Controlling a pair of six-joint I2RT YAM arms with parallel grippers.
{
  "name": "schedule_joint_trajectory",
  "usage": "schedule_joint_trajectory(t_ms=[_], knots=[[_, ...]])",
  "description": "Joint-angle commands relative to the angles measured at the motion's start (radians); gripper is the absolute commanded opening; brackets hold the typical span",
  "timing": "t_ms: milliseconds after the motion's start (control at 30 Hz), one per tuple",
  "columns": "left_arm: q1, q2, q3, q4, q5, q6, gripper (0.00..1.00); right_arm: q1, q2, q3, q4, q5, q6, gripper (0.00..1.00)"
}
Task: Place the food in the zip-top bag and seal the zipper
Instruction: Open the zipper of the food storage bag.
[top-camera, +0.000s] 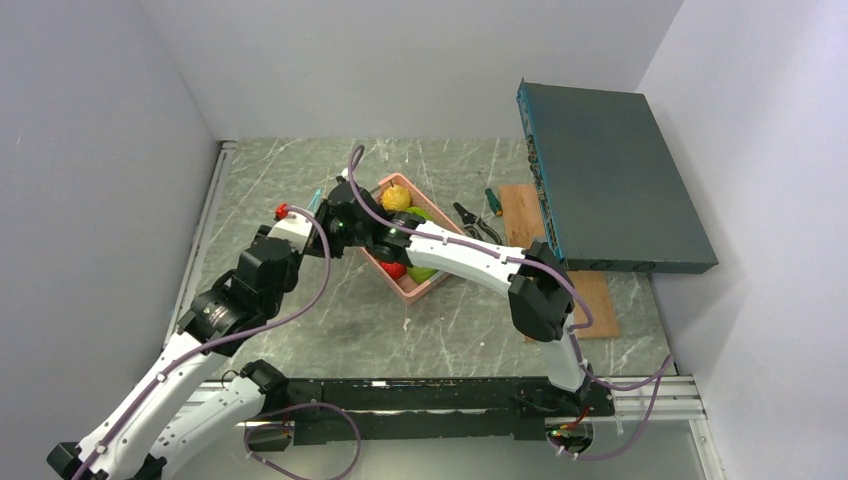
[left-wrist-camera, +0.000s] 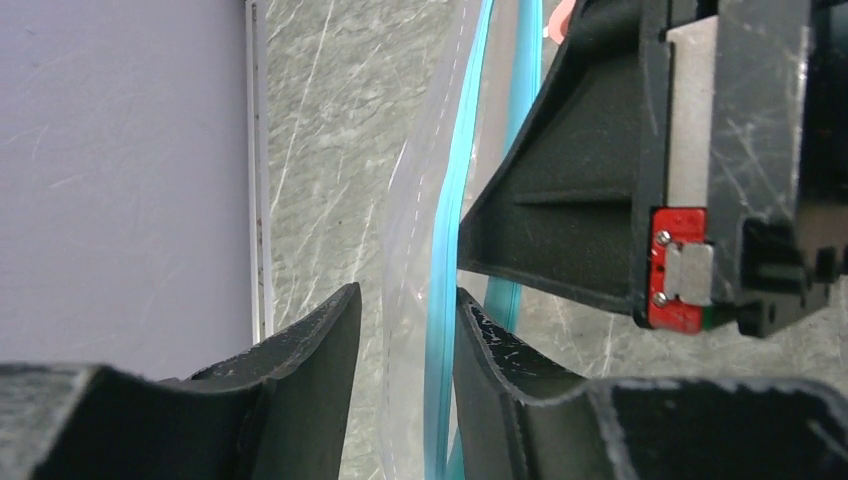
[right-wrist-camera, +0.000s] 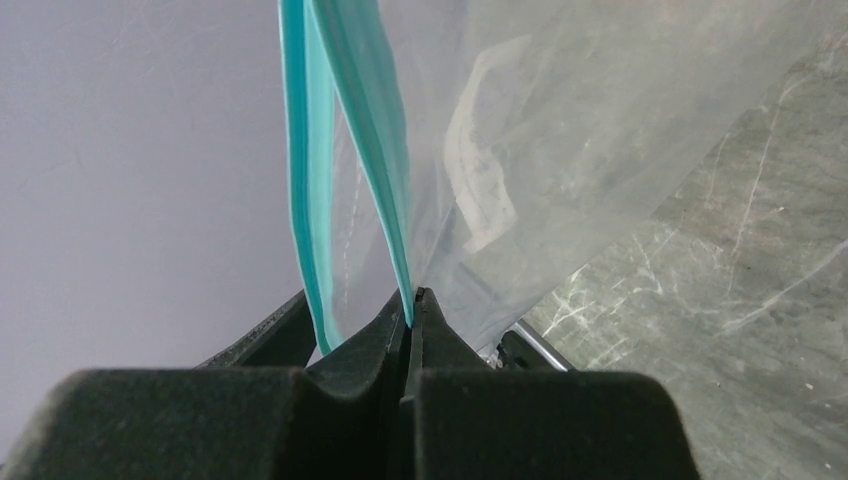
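Right wrist view shows your right pincer (right-wrist-camera: 410, 295) clenched on one zipper (right-wrist-camera: 380, 150) lip, hanging the zip-top bag (right-wrist-camera: 560, 120) above the surface (right-wrist-camera: 720, 300), while your left pincer (left-wrist-camera: 405, 295) straddles the other lip unclenched, presumably to spread the mouth.

The food (top-camera: 397, 198) lies in a basket (top-camera: 418, 292) at the surface's (top-camera: 440, 335) middle, tools (top-camera: 478, 222) just right of it, a board (top-camera: 600, 300) beyond toward the right edge.

2 white-and-black arms (top-camera: 470, 256), purple cables (top-camera: 328, 262)
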Motion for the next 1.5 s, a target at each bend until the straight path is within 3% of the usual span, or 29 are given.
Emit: schedule_joint_trajectory(t_ms=[0,233,267,333,367,600,867,1200,1300,1467], knots=[[-0.004,0.004,0.003,0.046,-0.075,-0.039,0.42,0.009,0.000,0.043,0.007,-0.005,-0.007,0.00],[-0.004,0.024,0.002,0.066,-0.097,-0.041,0.32,0.023,0.022,0.039,0.027,-0.044,-0.038,0.00],[-0.003,0.033,0.005,0.060,-0.108,-0.043,0.26,0.023,0.023,0.032,0.037,-0.053,-0.041,0.00],[-0.003,0.051,0.006,0.040,-0.137,-0.060,0.02,0.024,0.023,0.012,0.061,-0.073,-0.045,0.00],[-0.003,0.050,-0.005,0.036,-0.150,-0.067,0.00,0.025,0.021,-0.001,0.074,-0.081,-0.048,0.00],[-0.003,-0.059,-0.107,0.073,-0.151,-0.105,0.00,0.016,-0.020,-0.213,0.301,-0.161,-0.198,0.00],[-0.002,-0.105,-0.130,0.104,-0.151,-0.154,0.00,0.001,-0.096,-0.318,0.189,-0.046,-0.416,0.01],[-0.002,0.037,-0.089,0.074,-0.093,-0.199,0.00,0.002,-0.261,-0.345,0.036,0.066,-0.570,0.35],[-0.003,0.061,-0.082,0.068,-0.095,-0.204,0.00,0.001,-0.322,-0.386,0.005,0.087,-0.613,0.41],[-0.002,0.069,-0.075,0.050,-0.086,-0.218,0.00,-0.019,-0.438,-0.500,-0.057,0.262,-0.720,0.56]])
